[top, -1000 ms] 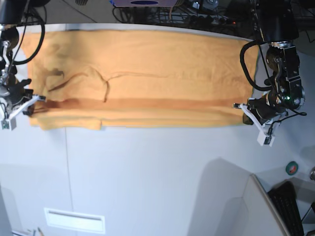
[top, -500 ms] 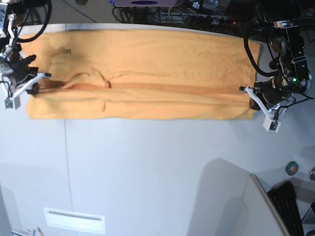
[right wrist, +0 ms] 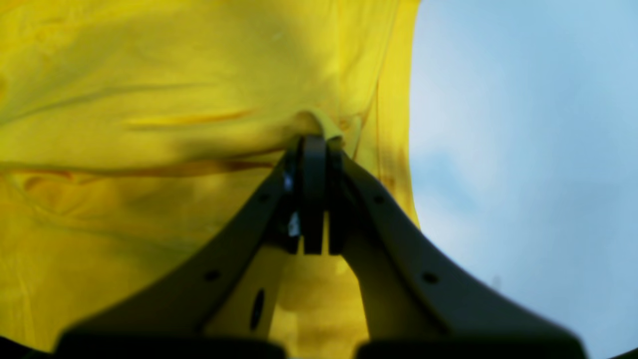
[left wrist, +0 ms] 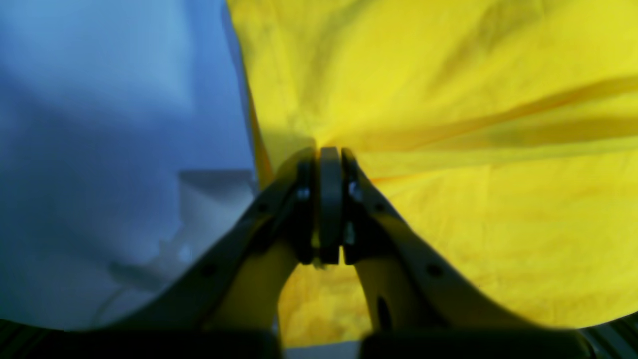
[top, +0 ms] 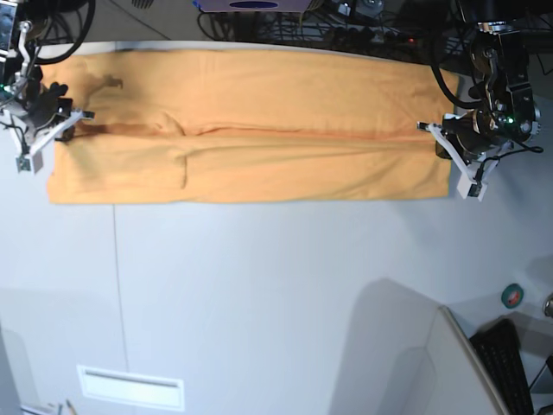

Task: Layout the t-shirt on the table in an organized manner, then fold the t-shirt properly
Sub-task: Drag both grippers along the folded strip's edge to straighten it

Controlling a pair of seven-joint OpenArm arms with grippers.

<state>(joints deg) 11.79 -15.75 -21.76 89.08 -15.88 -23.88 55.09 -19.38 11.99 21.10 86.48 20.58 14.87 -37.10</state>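
Tangled dark cables [top: 363, 33] crowd the far edge, and a black keyboard [top: 510, 367] sits bottom right

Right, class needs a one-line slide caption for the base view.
Both grippers, left and right, pinch opposite ends of the t-shirt stretched across the table.

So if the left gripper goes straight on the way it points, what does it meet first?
Probably only more of the t-shirt: the left gripper, shut on its edge, points almost straight down. Depth is unclear.

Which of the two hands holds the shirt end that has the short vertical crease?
The right hand: the light orange cotton t-shirt has that crease near it, not near the left hand.
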